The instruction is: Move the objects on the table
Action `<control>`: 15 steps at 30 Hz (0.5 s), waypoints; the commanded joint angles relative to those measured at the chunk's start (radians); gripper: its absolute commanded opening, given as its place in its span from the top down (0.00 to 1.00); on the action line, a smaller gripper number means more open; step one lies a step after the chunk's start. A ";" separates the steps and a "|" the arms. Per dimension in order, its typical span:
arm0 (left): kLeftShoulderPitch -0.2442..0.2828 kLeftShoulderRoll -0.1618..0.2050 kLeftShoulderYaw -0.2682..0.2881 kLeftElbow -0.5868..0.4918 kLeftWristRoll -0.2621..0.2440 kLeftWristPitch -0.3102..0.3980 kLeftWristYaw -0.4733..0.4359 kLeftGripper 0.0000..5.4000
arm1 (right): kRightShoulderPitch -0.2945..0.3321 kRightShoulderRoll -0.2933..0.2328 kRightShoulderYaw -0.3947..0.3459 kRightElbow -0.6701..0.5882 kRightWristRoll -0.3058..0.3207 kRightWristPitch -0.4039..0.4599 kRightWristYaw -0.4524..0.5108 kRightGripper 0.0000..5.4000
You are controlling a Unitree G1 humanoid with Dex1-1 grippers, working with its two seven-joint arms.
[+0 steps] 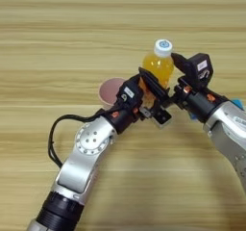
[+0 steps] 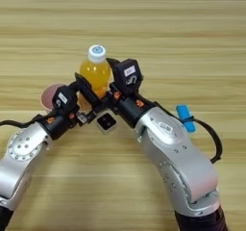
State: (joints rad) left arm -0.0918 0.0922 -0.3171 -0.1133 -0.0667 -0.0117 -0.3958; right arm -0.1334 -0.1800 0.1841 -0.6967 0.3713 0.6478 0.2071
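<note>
The clear bottle of orange drink with its white cap stands upright at the middle of the table. My left gripper reaches in from the lower left and is shut on the bottle's lower part; orange shows between its black fingers. My right gripper comes from the right, with one finger on each side of the bottle. The small white cube, black face up, lies on the wood just in front of the bottle, below both grippers.
A pink cup stands just left of the bottle, partly behind my left wrist. A blue stick lies to the right, behind my right forearm. A black cable loops off my left arm.
</note>
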 commanded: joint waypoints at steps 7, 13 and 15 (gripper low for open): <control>-0.008 -0.011 0.009 -0.006 -0.005 -0.005 0.004 0.37 | -0.007 -0.010 0.004 0.011 -0.012 -0.008 0.011 0.00; -0.012 -0.011 0.015 -0.008 -0.009 -0.007 0.003 0.37 | 0.001 -0.022 0.017 0.002 -0.014 -0.013 0.031 0.00; -0.013 -0.011 0.019 -0.014 -0.012 -0.008 0.003 0.37 | 0.009 -0.033 0.021 -0.001 -0.016 -0.018 0.044 0.00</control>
State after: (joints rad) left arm -0.0918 0.0914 -0.3102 -0.1128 -0.0672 -0.0117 -0.3951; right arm -0.1319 -0.1975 0.1945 -0.6913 0.3605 0.6412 0.2293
